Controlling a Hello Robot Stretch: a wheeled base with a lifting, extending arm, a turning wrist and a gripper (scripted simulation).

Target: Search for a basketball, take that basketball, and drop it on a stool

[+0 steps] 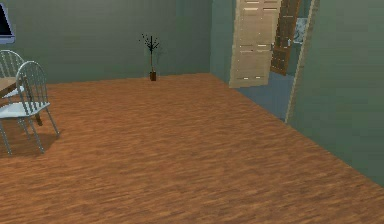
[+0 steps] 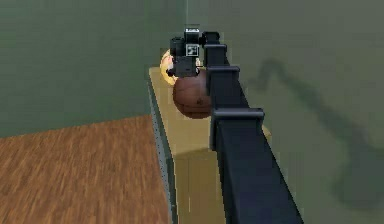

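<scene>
In the arm side view a brown-orange basketball [image 2: 190, 98] lies on the tan top of a low cabinet [image 2: 190, 165] against the green wall. The dark arm bar [image 2: 240, 140] rises from the bottom edge and passes just right of the ball. At its far end are the white marker squares [image 2: 192, 44], with the gripper [image 2: 178, 68] at the ball's upper edge. A small yellow-orange thing [image 2: 163, 62] shows behind the gripper. I cannot tell whether the gripper holds anything.
In the forward view, wooden floor [image 1: 190, 150] stretches ahead. White chairs [image 1: 28, 95] stand by a table at the left edge. A small potted plant [image 1: 152, 55] stands by the far wall. A cream door [image 1: 255, 45] hangs ajar at the right.
</scene>
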